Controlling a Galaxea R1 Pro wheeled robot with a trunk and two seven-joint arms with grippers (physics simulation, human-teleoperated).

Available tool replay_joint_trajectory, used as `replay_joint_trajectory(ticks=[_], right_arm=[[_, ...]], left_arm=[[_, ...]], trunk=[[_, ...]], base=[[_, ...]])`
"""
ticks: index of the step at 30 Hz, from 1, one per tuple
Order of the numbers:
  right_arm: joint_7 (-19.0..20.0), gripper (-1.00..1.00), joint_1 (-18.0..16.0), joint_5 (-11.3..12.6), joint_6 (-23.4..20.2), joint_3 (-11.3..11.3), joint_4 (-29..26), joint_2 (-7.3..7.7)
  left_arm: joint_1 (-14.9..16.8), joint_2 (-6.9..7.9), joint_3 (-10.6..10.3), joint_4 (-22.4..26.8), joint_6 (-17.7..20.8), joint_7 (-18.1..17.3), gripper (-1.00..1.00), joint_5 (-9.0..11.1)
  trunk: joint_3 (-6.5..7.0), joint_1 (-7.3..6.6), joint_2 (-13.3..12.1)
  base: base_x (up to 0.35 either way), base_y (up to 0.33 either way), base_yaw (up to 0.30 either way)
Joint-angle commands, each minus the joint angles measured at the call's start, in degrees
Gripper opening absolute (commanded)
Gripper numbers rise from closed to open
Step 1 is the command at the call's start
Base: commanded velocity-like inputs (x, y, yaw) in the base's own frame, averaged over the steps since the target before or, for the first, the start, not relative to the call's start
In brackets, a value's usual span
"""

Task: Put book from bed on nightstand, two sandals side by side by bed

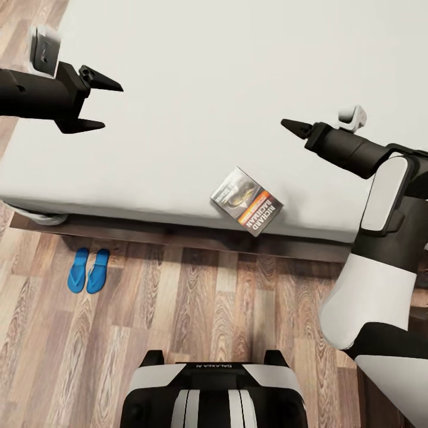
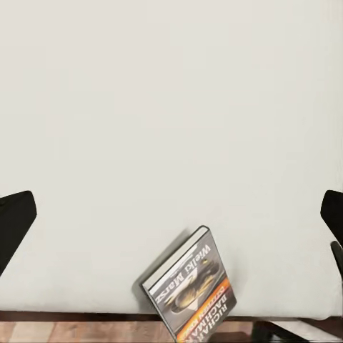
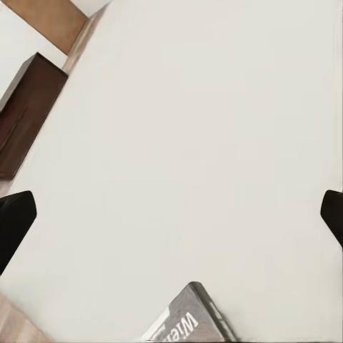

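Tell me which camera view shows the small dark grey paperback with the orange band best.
The head view: the small dark grey paperback with the orange band lies whole at the pale mattress's near edge. The left wrist view cuts off its lower end; the right wrist view catches one corner.

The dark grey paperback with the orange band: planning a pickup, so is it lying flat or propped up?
Flat: the dark grey paperback lies cover-up on the pale mattress, near its edge.

Pale mattress of the bed [image 1: 196, 89] bearing the book [image 1: 246, 201] near its front edge; wood-plank floor [image 1: 196, 309] bearing two sandals [image 1: 88, 270] side by side.
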State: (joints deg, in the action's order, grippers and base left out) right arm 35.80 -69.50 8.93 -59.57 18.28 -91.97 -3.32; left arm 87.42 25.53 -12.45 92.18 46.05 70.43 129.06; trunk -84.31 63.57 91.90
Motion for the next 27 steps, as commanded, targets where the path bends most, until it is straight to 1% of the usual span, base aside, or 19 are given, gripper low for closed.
replay_joint_trajectory(ticks=[1,3,6,7,8,9,10,11,14,18,20,23,27], right_arm=[[0.07,1.00,-0.05,0.22,-0.43,0.15,-0.01,-0.07],[0.12,1.00,0.60,0.34,-0.43,0.88,-0.30,-0.10],[0.17,1.00,0.75,0.37,-0.43,1.20,-0.37,-0.08],[0.31,1.00,0.84,0.64,-0.43,2.35,-0.42,0.01],[0.31,1.00,0.84,0.64,-0.43,2.35,-0.42,0.01],[0.37,1.00,0.90,1.00,-0.43,3.24,-0.45,0.05],[0.37,1.00,0.90,1.00,-0.43,3.24,-0.45,0.05],[0.45,1.00,1.19,1.61,-0.43,4.09,-0.47,0.12],[0.51,1.00,2.40,2.83,-0.43,4.96,-0.48,0.34],[0.55,1.00,4.58,4.99,-0.43,5.44,-0.49,0.96],[0.56,1.00,5.66,6.16,-0.43,5.54,-0.52,1.21],[0.57,1.00,7.29,7.72,-0.43,5.59,-0.55,1.41],[0.58,1.00,9.73,8.95,-0.43,5.51,-0.57,1.50]], left_arm=[[0.04,0.05,-0.02,0.02,0.26,0.47,1.00,0.38],[-0.14,0.17,-0.29,0.02,0.27,0.45,1.00,0.39],[-0.19,0.40,-0.35,0.02,0.28,0.42,1.00,0.40],[-0.35,0.62,-0.34,0.02,0.54,0.46,1.00,0.40],[-0.35,0.62,-0.34,0.02,0.54,0.46,1.00,0.40],[-0.52,0.71,-0.32,0.02,0.80,0.47,1.00,0.40],[-0.52,0.71,-0.32,0.02,0.80,0.47,1.00,0.40],[-0.81,1.00,-0.31,0.02,1.16,0.46,1.00,0.40],[-1.65,2.27,-0.26,0.04,1.61,0.32,1.00,0.40],[-3.21,4.72,-0.27,0.08,1.94,-0.88,1.00,0.40],[-3.99,5.65,-0.26,0.09,2.05,-1.59,1.00,0.37],[-4.80,6.52,-0.27,0.10,2.18,-2.29,1.00,0.36],[-5.32,7.06,-0.29,0.10,2.30,-2.72,1.00,0.34]], trunk=[[0.05,0.00,0.02],[0.19,0.00,0.02],[0.40,0.00,0.02],[0.47,0.00,0.02],[0.55,0.00,0.02],[0.62,0.00,0.02],[0.69,0.00,0.02],[0.77,0.00,0.02],[1.00,0.00,0.02],[1.30,0.00,0.02],[1.45,0.00,0.02],[1.68,0.00,0.02],[1.99,0.00,0.02]], base=[[0.002,0.002,-0.206],[0.001,0.014,-0.205],[0.000,0.108,-0.204],[0.000,0.095,-0.192],[0.000,0.095,-0.192],[0.000,0.061,-0.186],[0.000,0.061,-0.186],[0.000,0.039,-0.183],[0.000,0.025,-0.180],[0.000,0.012,-0.176],[0.000,0.006,-0.174],[0.000,0.003,-0.173],[0.000,0.002,-0.173]])
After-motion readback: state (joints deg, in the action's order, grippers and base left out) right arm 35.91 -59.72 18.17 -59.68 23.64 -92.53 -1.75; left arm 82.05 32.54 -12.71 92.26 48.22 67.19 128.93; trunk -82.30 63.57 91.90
